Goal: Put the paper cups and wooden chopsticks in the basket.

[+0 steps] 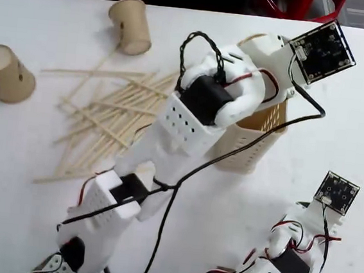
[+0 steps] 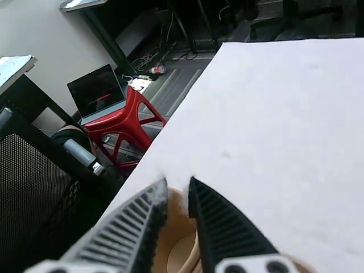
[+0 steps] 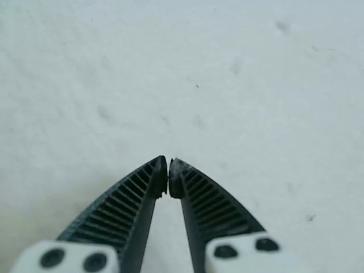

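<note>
white table (image 1: 20,211), high view: a tan slotted basket (image 1: 256,140) stands upright right of centre. the left arm reaches from the near left edge across to it, its wrist over the basket's far rim. a tan curved shape there is judged to be a gripped cup (image 1: 252,40) held above the opening. a far cup (image 1: 131,25) and a left cup (image 1: 7,73) lie on their sides, well apart from the basket. the wooden chopsticks (image 1: 106,119) lie in a loose heap left of the basket, long axes mostly running left to right. they are nearer the left arm than the right arm, which sits at the near right.

left wrist view: the left gripper (image 2: 177,196) has its jaws almost together, pinching what appears to be the cup's thin wall (image 2: 176,239). the table's far edge and a red stool (image 2: 122,122) lie beyond. release probably depends on the cup hanging squarely over the opening.

right wrist view: the right gripper (image 3: 169,170) has its tips touching, holds nothing, and hangs over bare table.
</note>
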